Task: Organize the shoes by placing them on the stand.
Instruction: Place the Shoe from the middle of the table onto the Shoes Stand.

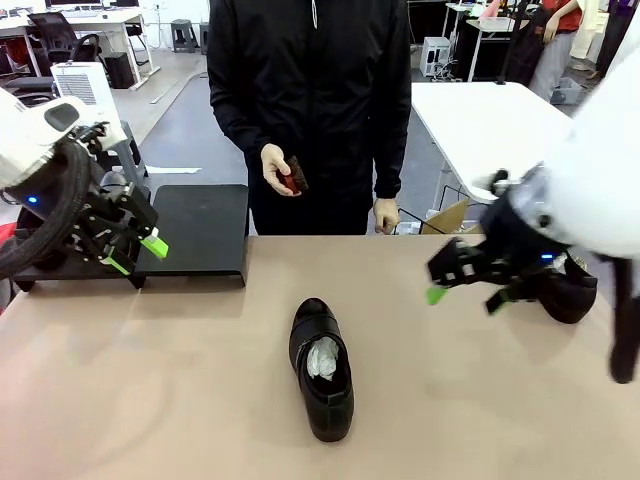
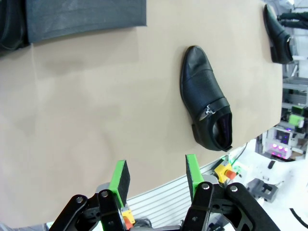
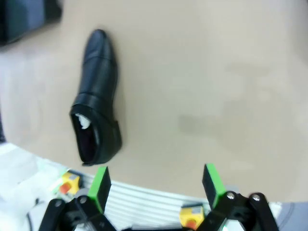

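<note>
One black glossy shoe (image 1: 322, 368) lies mid-table with its toe toward the person and white paper in its opening; it is also visible as the shoe (image 2: 207, 98) and the shoe (image 3: 96, 96) in the wrist views. A second shoe (image 1: 567, 290) sits at the right, partly behind my right arm, and appears as the shoe (image 2: 278, 33) from the left wrist. The black stand (image 1: 195, 228) is at the far left. My left gripper (image 1: 137, 255) hovers open over the bare tabletop on the near side of the stand, its jaws empty (image 2: 156, 175). My right gripper (image 1: 467, 293) hangs open and empty (image 3: 156, 183) right of the middle shoe.
A person in a black jacket stands at the far edge, holding a small dark object in one hand (image 1: 283, 170). A dark glossy shape (image 2: 10, 24) sits at the stand's end; I cannot tell what it is. Bare tan tabletop (image 1: 180, 400) surrounds the middle shoe.
</note>
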Robot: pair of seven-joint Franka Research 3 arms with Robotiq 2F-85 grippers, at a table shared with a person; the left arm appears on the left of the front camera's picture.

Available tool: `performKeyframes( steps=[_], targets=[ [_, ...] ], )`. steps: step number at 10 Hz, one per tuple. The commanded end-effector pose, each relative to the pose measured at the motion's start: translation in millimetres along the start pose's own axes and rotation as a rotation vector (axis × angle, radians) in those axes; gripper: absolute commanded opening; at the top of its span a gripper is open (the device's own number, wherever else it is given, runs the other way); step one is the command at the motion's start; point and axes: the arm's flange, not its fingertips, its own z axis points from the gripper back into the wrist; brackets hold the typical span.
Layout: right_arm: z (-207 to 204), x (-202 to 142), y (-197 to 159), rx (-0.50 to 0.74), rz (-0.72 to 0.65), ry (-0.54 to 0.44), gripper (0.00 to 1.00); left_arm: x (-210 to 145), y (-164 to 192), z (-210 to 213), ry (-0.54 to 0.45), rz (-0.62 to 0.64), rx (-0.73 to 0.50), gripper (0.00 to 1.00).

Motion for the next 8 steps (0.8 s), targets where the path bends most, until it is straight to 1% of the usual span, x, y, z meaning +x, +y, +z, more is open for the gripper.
performKeyframes(
  steps=[1, 2, 3, 4, 5, 6, 7, 8],
  targets=[
    [-5, 1, -38, -0.019, -0.102, -0.006, 1.0, -19, -47, -36, 0.034, 0.046, 0.0, 0.62],
    [-10, 7, -57, -0.007, -0.163, 0.006, 1.0, -34, -82, -66, 0.11, 0.149, -0.058, 0.62],
    [-15, 13, -67, 0.011, -0.219, 0.014, 1.0, -45, -103, -86, 0.159, 0.172, -0.051, 0.62],
    [4, 6, -47, -0.004, -0.118, -0.013, 1.0, -35, -94, -72, 0.049, 0.188, -0.053, 0.62],
    [4, 6, -47, -0.004, -0.118, -0.013, 1.0, -43, -85, -69, 0.133, 0.102, -0.023, 0.62],
    [4, 6, -47, -0.004, -0.118, -0.013, 1.0, -43, -85, -69, 0.133, 0.102, -0.023, 0.62],
    [4, 6, -47, -0.004, -0.118, -0.013, 1.0, -51, -107, -85, 0.132, 0.146, -0.032, 0.62],
    [4, 6, -47, -0.004, -0.118, -0.013, 1.0, -60, -124, -97, 0.135, 0.114, 0.019, 0.62]
  ],
)
